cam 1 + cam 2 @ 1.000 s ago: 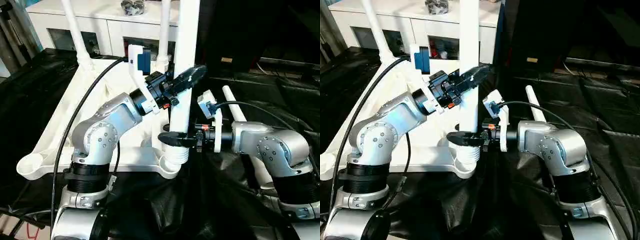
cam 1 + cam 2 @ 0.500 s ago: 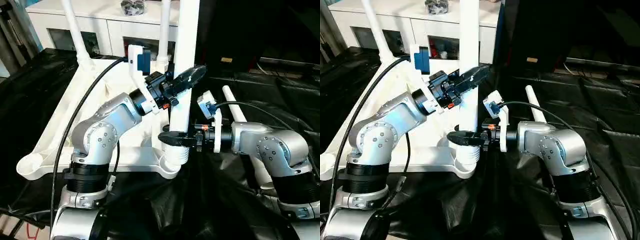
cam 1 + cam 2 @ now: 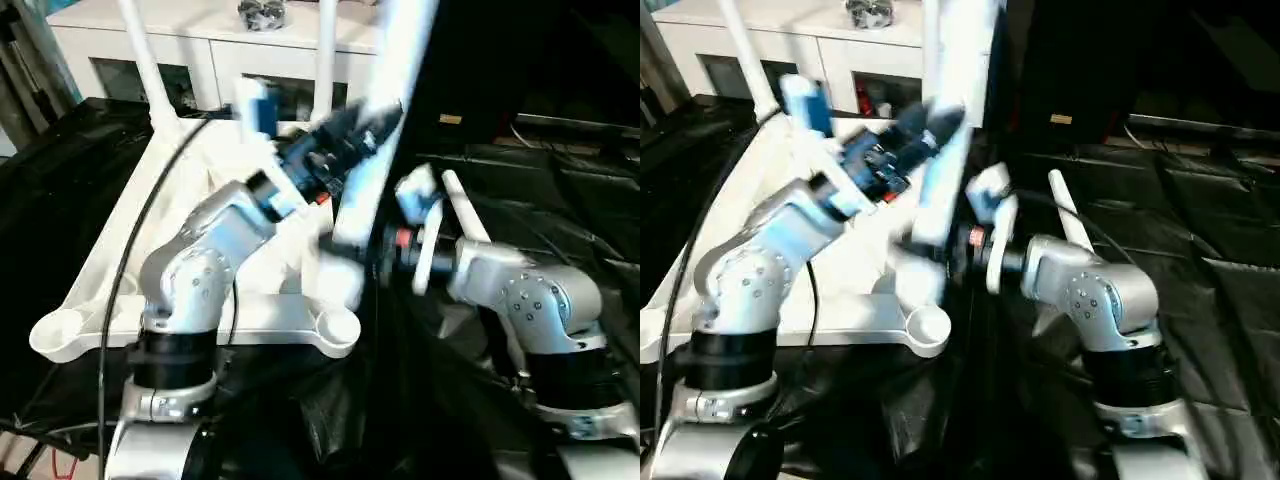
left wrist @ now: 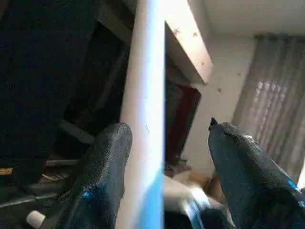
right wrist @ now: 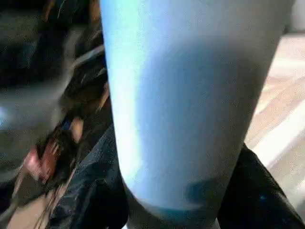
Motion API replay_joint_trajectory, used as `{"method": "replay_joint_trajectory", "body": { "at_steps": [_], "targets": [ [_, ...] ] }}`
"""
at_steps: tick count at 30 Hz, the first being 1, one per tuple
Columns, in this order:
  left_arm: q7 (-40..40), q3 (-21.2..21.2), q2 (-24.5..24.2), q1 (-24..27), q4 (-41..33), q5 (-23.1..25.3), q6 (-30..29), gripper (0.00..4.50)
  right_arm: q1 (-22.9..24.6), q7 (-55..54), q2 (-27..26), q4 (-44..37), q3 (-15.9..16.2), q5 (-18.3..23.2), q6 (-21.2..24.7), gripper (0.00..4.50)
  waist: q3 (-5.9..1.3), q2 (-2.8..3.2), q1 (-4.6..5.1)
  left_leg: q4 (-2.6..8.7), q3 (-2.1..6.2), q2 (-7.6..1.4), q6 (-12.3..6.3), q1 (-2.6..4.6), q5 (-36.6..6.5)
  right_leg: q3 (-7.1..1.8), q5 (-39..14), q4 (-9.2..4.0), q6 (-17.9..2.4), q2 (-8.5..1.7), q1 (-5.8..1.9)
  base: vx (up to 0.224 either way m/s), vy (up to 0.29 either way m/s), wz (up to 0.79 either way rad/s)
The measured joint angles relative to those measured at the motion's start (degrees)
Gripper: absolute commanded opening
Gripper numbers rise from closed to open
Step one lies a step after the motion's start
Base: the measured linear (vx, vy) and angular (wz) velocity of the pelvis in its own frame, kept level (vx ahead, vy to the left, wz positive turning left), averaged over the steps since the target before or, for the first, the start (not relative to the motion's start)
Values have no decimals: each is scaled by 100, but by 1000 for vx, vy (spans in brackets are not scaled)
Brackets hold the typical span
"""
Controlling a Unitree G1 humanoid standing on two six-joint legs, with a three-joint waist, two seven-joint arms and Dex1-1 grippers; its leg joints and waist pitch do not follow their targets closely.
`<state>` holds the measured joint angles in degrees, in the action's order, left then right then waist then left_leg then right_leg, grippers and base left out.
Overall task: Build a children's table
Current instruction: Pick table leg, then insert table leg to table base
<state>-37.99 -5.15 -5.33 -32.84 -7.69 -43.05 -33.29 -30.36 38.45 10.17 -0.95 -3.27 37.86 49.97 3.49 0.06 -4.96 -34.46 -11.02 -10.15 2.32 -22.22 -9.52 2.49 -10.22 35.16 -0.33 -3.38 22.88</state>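
Above the white plastic ribbed tabletop [image 3: 120,260] we see no readable writing; the long white tapered tube leg [image 3: 375,140] leans tilted. Our left gripper [image 4: 164,157] stands apart, one finger [image 4: 102,167] touching it; our right gripper [image 5: 190,191] straddles its thick end, grip unclear.

white cabinet [image 3: 215,45], black floor sheet [image 3: 520,180]

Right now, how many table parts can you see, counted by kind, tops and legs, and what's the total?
Tabletop: 1
Legs: 4, two upright at the far end, one tilted leg, one lying on the black cloth
Total: 5
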Motion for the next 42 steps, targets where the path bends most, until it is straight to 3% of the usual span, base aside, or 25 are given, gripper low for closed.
{"method": "replay_joint_trajectory", "body": {
  "at_steps": [4, 5, 6, 9, 10, 15, 21, 27, 30, 33, 42],
  "targets": [
    [-576, 338, -701, 452, -27, 363, 130, 298, 179, -316, -30, 11, -120, -162, -293, 193, 1, 9, -2, 5, 0, 0, 1, 1, 0, 1, -4, 0, 7, 0, 2, 0, 0, 0],
    [-746, 533, -973, 547, -31, 649, 315, 298, 216, -370, 27, 6, -37, -343, -441, 193, 0, 10, 0, 7, 0, 0, 2, 1, 1, -1, -16, 0, 27, 0, 4, 0, 0, 0],
    [-1039, 1016, -1586, 697, -42, 1192, 633, 298, 316, -482, 202, -13, 248, -734, -700, 193, -7, 13, -3, 12, 2, 0, 3, 13, 1, 0, -25, -2, 41, 1, -5, 0, 0, 0],
    [-1655, 1736, -2544, 1135, 195, 2207, 1221, 298, 693, -785, 441, 137, 616, -1534, -1237, 193, -11, 25, 5, 21, -2, 4, 5, 16, 1, -8, -27, -3, 44, 1, -1, 0, 0, 0],
    [-1786, 1842, -2643, 1258, 279, 2353, 1268, 298, 801, -834, 441, 186, 637, -1634, -1297, 193, -8, 30, 4, 21, -3, 4, 6, 13, 2, -10, -27, -2, 44, 1, 3, 0, 0, 0],
    [-2386, 2260, -2923, 1481, 347, 2576, 1434, 298, 931, -1063, 368, 181, 711, -1785, -1405, 193, -7, 39, 20, 21, -5, 5, 6, 18, 1, -14, -23, 10, 38, 1, 5, 0, 0, 0],
    [-2529, 2541, -3051, 1506, 832, 2932, 1734, 244, 1163, -1062, 339, 115, 818, -1845, -1510, 193, -9, 48, 43, 23, -6, 5, 6, 27, 2, -15, -23, 18, 38, 1, 6, 0, 0, 0],
    [-2343, 2614, -3114, 1439, 1339, 3387, 1747, 204, 1165, -969, 331, 94, 931, -1846, -1578, 193, -10, 48, 141, 20, -5, 5, 6, 27, 2, -16, -22, 18, 36, 1, 4, 0, 0, 0],
    [-2328, 2613, -3114, 1440, 1345, 3386, 1686, 170, 1165, -930, 359, 82, 935, -1846, -1578, 193, -10, 48, 152, 20, -5, 5, 6, 27, 2, -16, -17, 18, 28, 1, 4, 0, 0, 0],
    [-2347, 2601, -3114, 1448, 1353, 3385, 1667, 165, 1166, -905, 388, 20, 939, -1846, -1578, 193, -10, 47, 154, 21, -5, 5, 6, 27, 2, -14, -10, 21, 17, 1, 6, 0, 0, 0],
    [-2374, 2464, -3120, 1469, 1408, 3379, 1602, 71, 1164, -784, 443, -19, 945, -1845, -1578, 193, -11, 46, 157, 20, -6, 5, 6, 26, 2, -15, -10, 17, 17, 1, 6, 0, 0, 0]
  ]
}}
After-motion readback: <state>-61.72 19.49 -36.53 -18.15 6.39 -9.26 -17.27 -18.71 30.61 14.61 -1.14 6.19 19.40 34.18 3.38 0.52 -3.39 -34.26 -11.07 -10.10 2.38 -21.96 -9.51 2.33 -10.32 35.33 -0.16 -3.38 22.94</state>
